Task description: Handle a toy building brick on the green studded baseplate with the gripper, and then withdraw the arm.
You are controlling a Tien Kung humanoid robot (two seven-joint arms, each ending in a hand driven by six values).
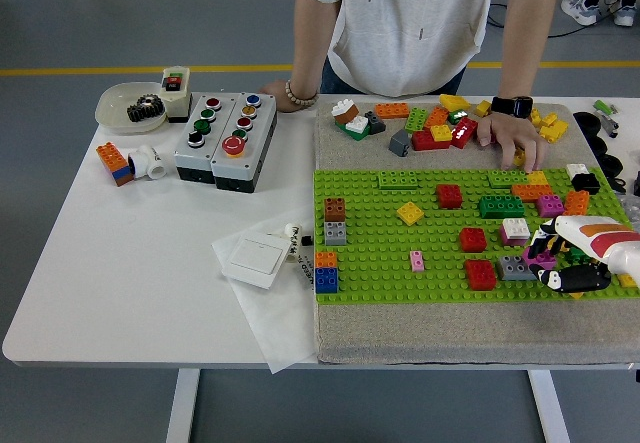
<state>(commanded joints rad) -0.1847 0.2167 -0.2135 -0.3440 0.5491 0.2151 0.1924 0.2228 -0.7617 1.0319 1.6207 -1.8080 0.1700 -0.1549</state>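
Reaching in from the right edge, the robot's right hand (pixel 566 259) sits low over the green studded baseplate (pixel 400 253) at its right end, white and orange shell above, black fingers (pixel 575 280) curled inward. A small magenta brick (pixel 543 254) shows between the fingertips at the hand's left tip, and the fingers appear closed on it, though whether it is lifted off the studs or pressed to them cannot be told. Just left of that brick on the baseplate lies a grey brick (pixel 516 268), with a white-on-pink brick (pixel 515 230) behind it and two red bricks (pixel 480 274) further left. Near the baseplate's left edge stand a blue brick with an orange one just behind it and a grey brick with a brown one just behind it. Beyond the baseplate's far edge, on the tan mat (pixel 430 333) beneath it, a pile of loose bricks (pixel 430 128) is scattered, and a person's hand (pixel 508 143) wearing a black wristband rests among them, fingertips at the baseplate's far edge. The person's other hand (pixel 290 95) rests on the white table (pixel 130 263) off the baseplate's far left corner, next to a button box (pixel 226 141).
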